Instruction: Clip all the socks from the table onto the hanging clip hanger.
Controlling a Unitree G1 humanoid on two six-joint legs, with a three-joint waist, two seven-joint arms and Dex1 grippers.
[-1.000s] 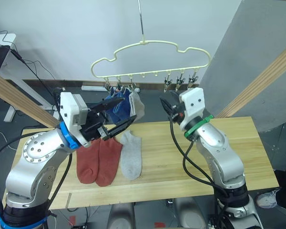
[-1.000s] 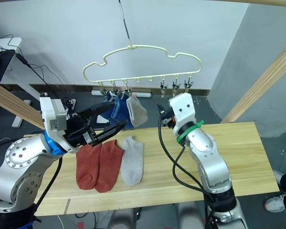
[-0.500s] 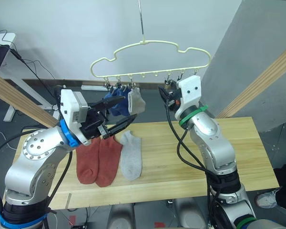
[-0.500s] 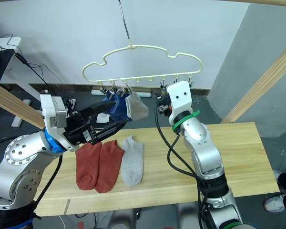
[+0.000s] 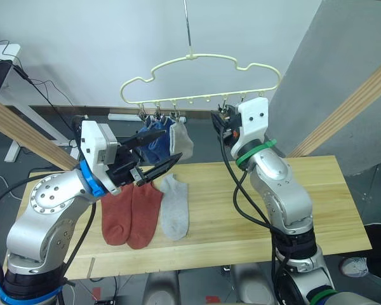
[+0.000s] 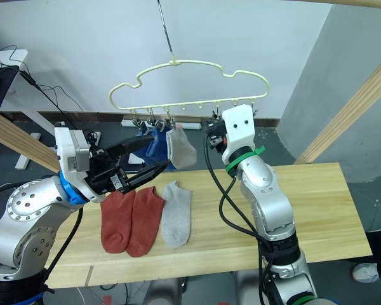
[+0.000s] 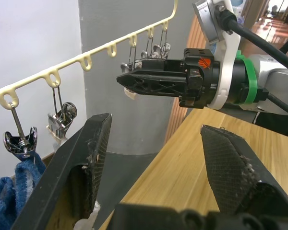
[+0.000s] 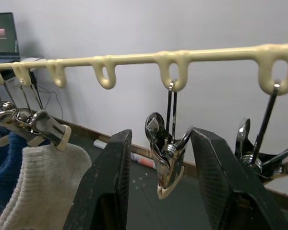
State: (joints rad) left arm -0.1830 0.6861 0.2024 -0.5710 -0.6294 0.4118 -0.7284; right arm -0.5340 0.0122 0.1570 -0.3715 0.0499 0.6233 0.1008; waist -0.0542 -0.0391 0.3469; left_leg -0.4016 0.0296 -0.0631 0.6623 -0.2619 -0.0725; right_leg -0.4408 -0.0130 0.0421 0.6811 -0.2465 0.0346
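The two blue socks (image 5: 153, 141) hanging from the clip hanger (image 5: 197, 79) overlap each other and sit partly behind the left gripper (image 5: 160, 151), so their outlines are hard to separate; in the left wrist view only a corner of blue knit shows. The right gripper (image 8: 163, 167) is seen from behind in the head views, its dark fingers showing to the left of the wrist housing. Counted: six socks, three clipped and three lying on the table (image 5: 317, 190). On the hanger hang the two blue ones and one light grey sock (image 6: 180, 147), side by side at the hanger's left end, each hanging downward from its clip. On the table lie two rust-red socks (image 5: 132, 213) touching along their length, and a second grey sock (image 5: 174, 206) just beside them to the right; all three have their long axis running from the table's near edge toward the far edge. The hanger's clip row runs left to right, with free metal clips toward its right end. The left gripper is spread wide and empty, held in front of the hanging socks above the table. The right gripper is raised to the clip row, its fingers parted on either side of one free clip (image 8: 164, 160), which stands between them; contact cannot be made out.
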